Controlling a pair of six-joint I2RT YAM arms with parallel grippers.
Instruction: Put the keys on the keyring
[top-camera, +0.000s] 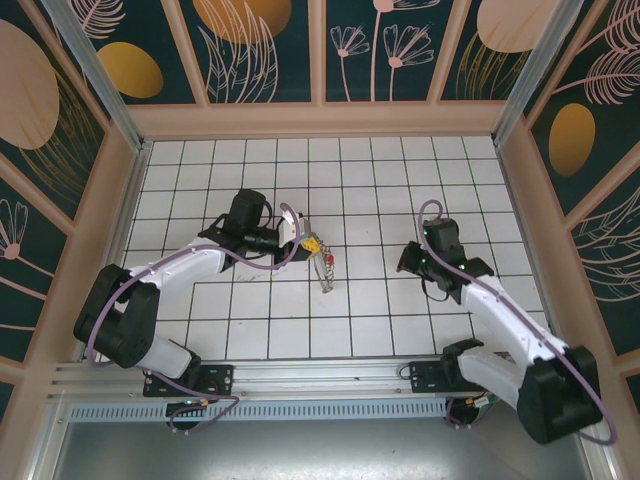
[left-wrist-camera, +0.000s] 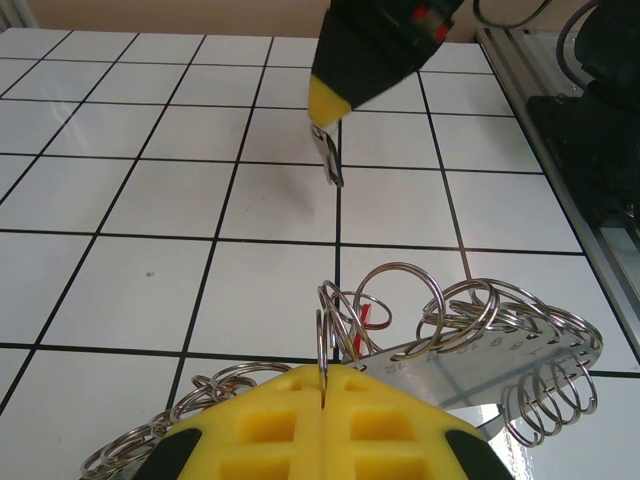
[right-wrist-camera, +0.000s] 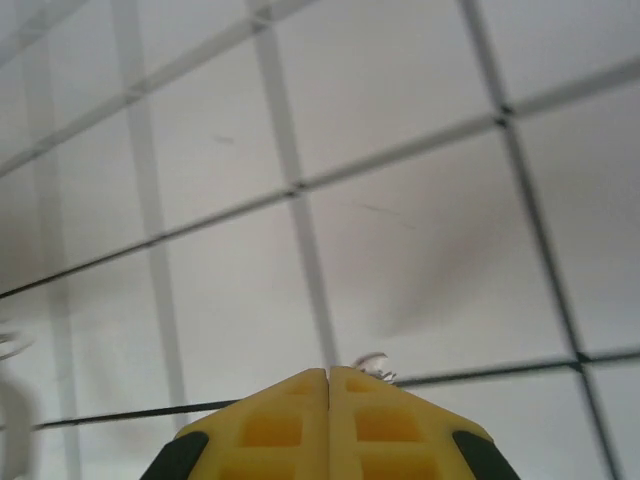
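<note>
My left gripper (top-camera: 312, 245) (left-wrist-camera: 322, 372) is shut on one small split ring at the rim of the keyring (left-wrist-camera: 480, 365). The keyring is a silvery metal hoop fringed with many small rings, and in the top view the keyring (top-camera: 326, 270) hangs just below the yellow fingers. A sliver of red (left-wrist-camera: 365, 315) shows among the rings. About two tiles to the right, my right gripper (top-camera: 406, 261) (right-wrist-camera: 328, 372) is shut, and a small metal tip (right-wrist-camera: 372, 364) pokes out beside its pads. In the left wrist view the right gripper (left-wrist-camera: 325, 108) hangs above the floor with a thin metal key (left-wrist-camera: 329, 156) pinched in its tip.
White tiled floor (top-camera: 360, 310) with black grid lines lies under both arms. Wooden walls (top-camera: 320, 120) enclose the back and sides. An aluminium rail (top-camera: 320, 375) runs along the near edge by the arm bases.
</note>
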